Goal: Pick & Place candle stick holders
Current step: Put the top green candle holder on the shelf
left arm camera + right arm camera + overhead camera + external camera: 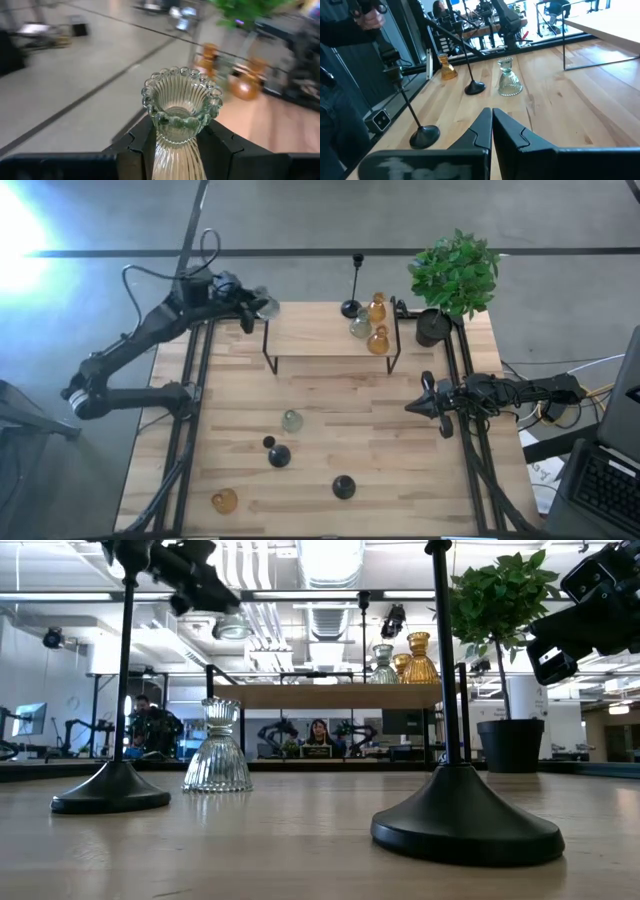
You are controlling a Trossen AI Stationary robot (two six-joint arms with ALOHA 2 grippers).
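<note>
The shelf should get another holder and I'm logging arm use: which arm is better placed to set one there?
Left. The left gripper already grips a clear ribbed holder beside the shelf; the right gripper is shut, empty, farther off.

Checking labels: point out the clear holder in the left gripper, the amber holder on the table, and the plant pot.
clear holder [181, 107], left wrist view, beaded rim.
amber holder [224, 501], high view, bulb.
plant pot [432, 330], high view, rim.

closed tool [492, 131], clear holder [509, 78], amber holder [447, 68]
</note>
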